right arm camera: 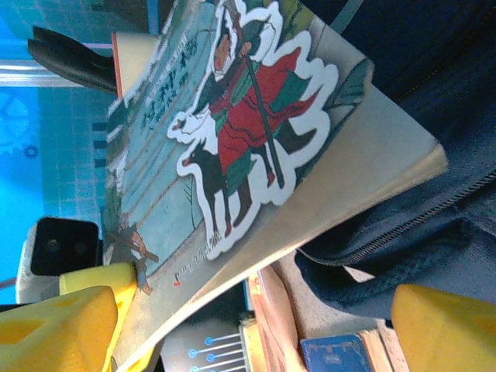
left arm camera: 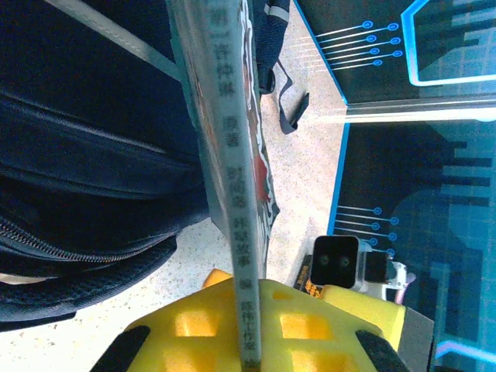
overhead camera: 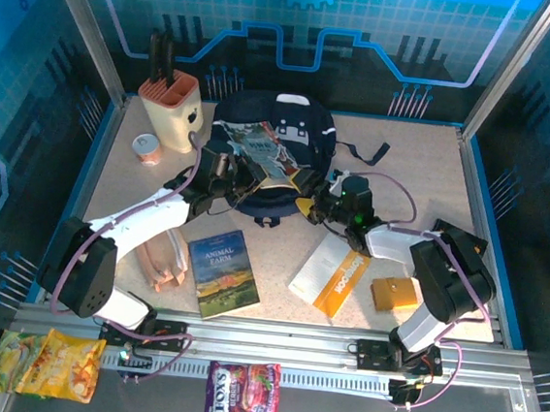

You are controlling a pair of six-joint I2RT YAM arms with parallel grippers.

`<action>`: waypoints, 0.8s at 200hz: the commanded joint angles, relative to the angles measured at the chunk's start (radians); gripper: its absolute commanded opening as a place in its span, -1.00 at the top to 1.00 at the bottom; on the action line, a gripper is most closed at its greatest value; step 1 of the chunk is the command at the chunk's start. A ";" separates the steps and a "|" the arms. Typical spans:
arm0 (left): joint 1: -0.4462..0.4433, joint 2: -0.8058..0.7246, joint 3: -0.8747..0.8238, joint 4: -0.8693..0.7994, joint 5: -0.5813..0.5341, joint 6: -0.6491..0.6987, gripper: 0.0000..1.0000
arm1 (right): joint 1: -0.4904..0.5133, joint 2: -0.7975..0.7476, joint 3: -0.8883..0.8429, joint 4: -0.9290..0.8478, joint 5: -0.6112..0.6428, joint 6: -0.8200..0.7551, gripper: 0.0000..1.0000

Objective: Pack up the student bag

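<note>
Where the worktop [overhead camera: 415,171] reaches its far left corner, a cream knife block [overhead camera: 170,108] stands with black handles up, and a small round tin [overhead camera: 146,148] sits just beside it. Toward the near edge lie, left to right, a wooden piece [overhead camera: 167,264], a blue-and-green paperback [overhead camera: 223,272], a white-and-orange notebook [overhead camera: 327,274] and a small orange box [overhead camera: 395,294]. A yellow snack packet [overhead camera: 45,364] and a purple snack packet [overhead camera: 242,393] lie off the worktop by the front rail.

Across the top of the backpack [overhead camera: 282,129] a picture book [overhead camera: 265,156] hangs tilted. The left gripper [left arm camera: 249,322] is clamped tight on its spine. The right gripper [right arm camera: 248,325] stands with jaws wide apart at the book's free corner, gripping nothing.

Worktop: pale, speckled, blue-rimmed, walled by blue-lit panels in a metal frame.

Backpack: dark navy, at the middle of the far edge, with black straps trailing right and a strip of pale lining beside the zip.
</note>
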 commanded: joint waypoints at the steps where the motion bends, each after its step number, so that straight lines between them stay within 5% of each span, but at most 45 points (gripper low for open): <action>1: 0.003 -0.006 -0.010 0.083 0.026 -0.053 1.00 | 0.019 0.039 0.038 0.103 0.044 0.061 -0.81; 109: 0.002 0.009 -0.031 0.102 0.037 -0.081 1.00 | 0.070 0.150 0.115 0.149 0.117 0.194 -0.42; 160: 0.001 0.028 -0.024 0.074 0.047 -0.070 1.00 | 0.055 0.146 0.138 0.142 0.098 0.179 -0.05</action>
